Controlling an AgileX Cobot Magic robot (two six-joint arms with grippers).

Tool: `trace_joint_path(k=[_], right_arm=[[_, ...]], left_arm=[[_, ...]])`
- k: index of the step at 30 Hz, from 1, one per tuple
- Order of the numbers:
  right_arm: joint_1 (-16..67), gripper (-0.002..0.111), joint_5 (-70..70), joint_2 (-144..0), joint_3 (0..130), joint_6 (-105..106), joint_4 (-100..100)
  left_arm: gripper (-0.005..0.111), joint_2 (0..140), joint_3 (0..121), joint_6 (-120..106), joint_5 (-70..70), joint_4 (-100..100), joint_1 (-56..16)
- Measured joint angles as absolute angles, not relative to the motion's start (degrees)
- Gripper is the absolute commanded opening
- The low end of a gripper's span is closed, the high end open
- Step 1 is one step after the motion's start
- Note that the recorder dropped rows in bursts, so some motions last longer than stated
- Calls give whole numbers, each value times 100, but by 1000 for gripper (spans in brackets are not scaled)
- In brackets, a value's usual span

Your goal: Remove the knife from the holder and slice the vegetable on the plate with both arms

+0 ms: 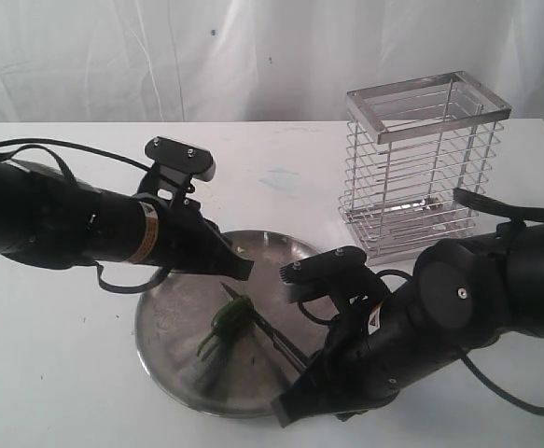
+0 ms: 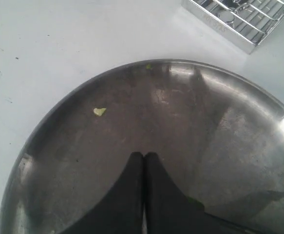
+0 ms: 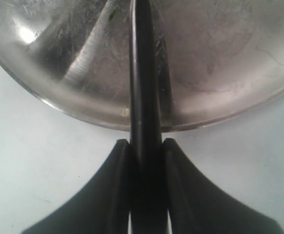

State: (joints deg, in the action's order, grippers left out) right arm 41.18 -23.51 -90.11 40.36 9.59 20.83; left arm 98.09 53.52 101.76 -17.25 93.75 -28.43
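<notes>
The green vegetable (image 1: 227,320) lies on the round steel plate (image 1: 171,329). My right gripper (image 1: 288,409) is shut on the black handle of the knife (image 1: 273,336); the dark blade slants across the plate with its tip close beside the vegetable. The right wrist view shows the knife (image 3: 142,73) clamped between the fingers (image 3: 113,161) and reaching out over the plate (image 3: 219,63). My left gripper (image 1: 244,271) is shut and empty, its tips just beyond the vegetable over the plate (image 2: 219,126). A sliver of the vegetable (image 2: 195,202) shows beside the left gripper (image 2: 144,155).
The silver wire holder (image 1: 421,168) stands upright on the white table behind the plate to the right, and its base corner (image 2: 239,19) shows in the left wrist view. A small green scrap (image 2: 99,111) lies on the plate. A white curtain hangs behind.
</notes>
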Motion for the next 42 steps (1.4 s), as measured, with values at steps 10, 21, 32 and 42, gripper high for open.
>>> trace_joint_path(k=[10,21,32,42], right_arm=[[4118,0,-2351,-9011,4036,959,2204],[4118,0,-2306,-9011,4036,959,2215],[4118,0,-2306,-9011,4036,959,2215],[4118,0,-2224,-9190,4043,959,2253]], left_arm=[[0,10097,5341,10176,-1711,9387,-2843],[0,10156,5341,10176,-1711,9387,-2843],[0,10292,5341,10171,-1722,9387,-2843],[0,10812,5595,9981,-1756,9211,-2843]])
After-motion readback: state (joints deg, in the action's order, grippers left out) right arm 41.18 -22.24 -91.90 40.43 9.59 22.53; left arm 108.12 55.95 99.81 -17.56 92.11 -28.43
